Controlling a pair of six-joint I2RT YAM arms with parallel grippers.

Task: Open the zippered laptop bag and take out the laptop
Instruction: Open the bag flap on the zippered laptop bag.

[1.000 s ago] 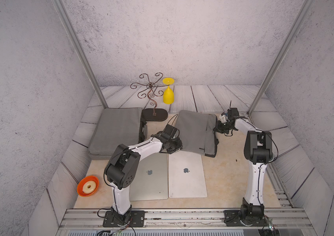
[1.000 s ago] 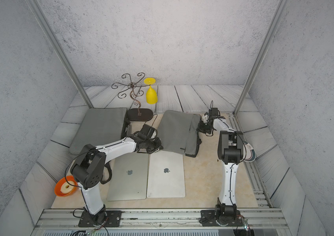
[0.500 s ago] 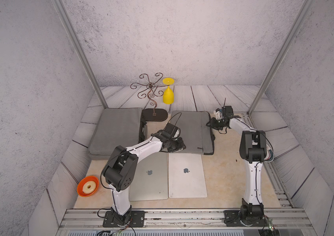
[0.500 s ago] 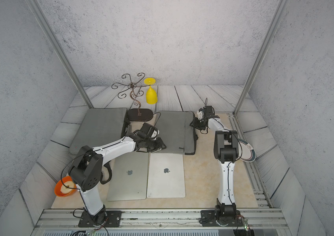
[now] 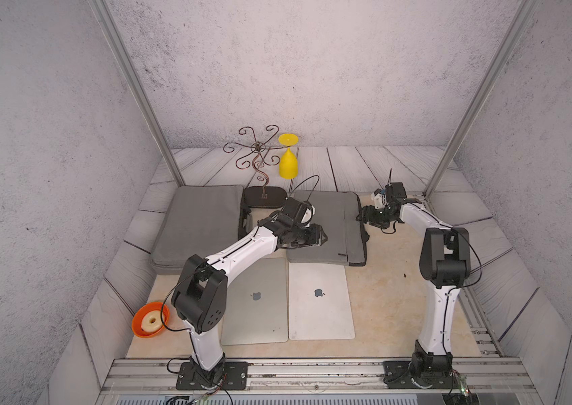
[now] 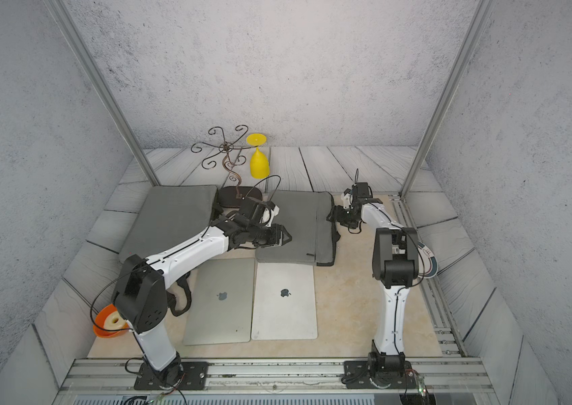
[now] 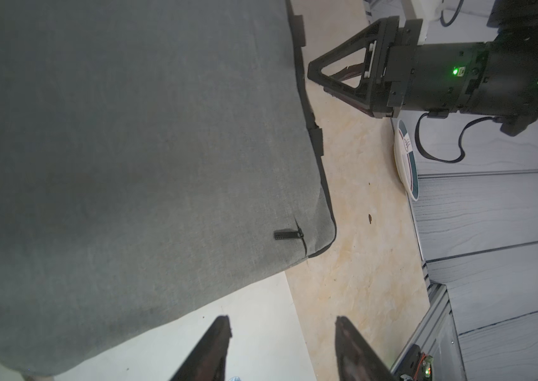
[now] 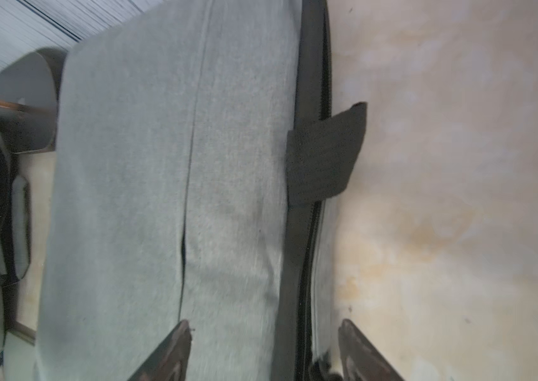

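Grey laptop bag [image 5: 333, 217] now flat, left gripper [image 7: 282, 325] opened, right gripper [image 8: 264, 325] opened

A grey bag [image 7: 129, 148] fills most of the view, flat on the bench [image 7: 360, 257], with a black zip pull [image 7: 289, 234] near its corner. Its end overlaps a white laptop [image 7: 178, 349]. The left gripper [image 7: 282, 333] hangs over the laptop's edge, fingers apart, nothing between them. The right gripper [image 7: 318, 80] sits just beside the bag's long edge. A plate [image 7: 406, 161] lies at the bench's edge.
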